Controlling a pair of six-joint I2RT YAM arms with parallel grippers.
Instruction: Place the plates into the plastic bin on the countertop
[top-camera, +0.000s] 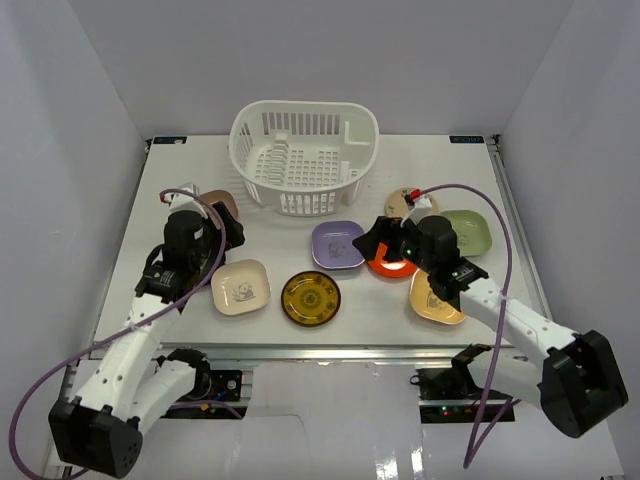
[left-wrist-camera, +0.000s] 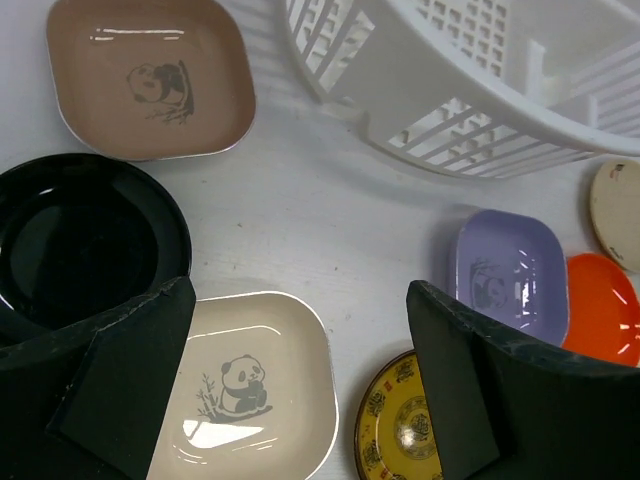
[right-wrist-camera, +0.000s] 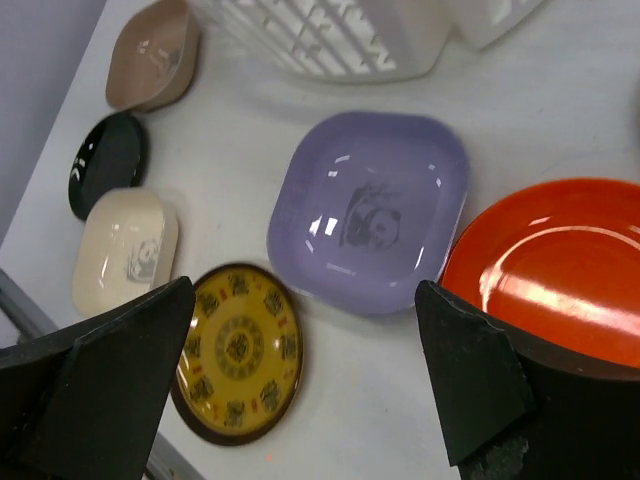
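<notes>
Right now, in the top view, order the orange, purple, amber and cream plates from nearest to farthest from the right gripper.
1. orange plate, just under the right gripper
2. purple plate, to its left
3. amber plate, farther left and nearer the front
4. cream plate, farthest left

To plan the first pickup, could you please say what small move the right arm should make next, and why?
Probably lower the right gripper onto the orange plate rim: it hovers open at that plate's edge, holding nothing.

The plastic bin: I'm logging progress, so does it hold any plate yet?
No, the plastic bin shows only its bare slotted base in the top view.
</notes>
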